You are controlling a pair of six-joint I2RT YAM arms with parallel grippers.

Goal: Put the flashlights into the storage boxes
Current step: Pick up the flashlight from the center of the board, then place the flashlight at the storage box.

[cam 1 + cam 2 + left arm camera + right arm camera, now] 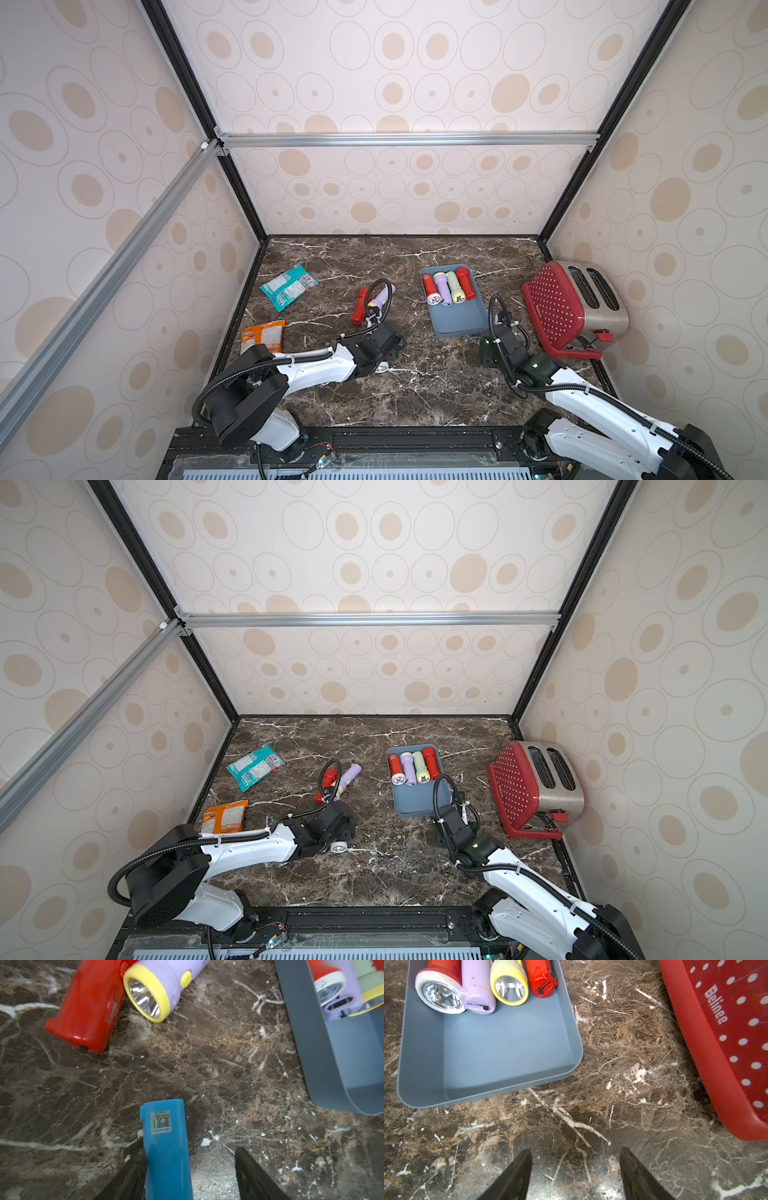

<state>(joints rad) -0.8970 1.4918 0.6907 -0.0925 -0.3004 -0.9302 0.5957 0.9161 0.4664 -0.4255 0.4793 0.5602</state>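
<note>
Blue flashlight (166,1147) lies between the parted jaws of the left gripper (190,1149), left of the tray (311,1043); right gripper (575,1149) gapes empty near the tray.

Both top views are lit brightly and evenly from overhead, and only soft, short shadows are thrown on the marble table (415,399) around the storage box (457,324). In the left wrist view the flashlights (332,991) inside the box are smeared. In the right wrist view glare is caught in the lenses (440,998) inside the box, and the marble beside it is rendered sharply.
</note>
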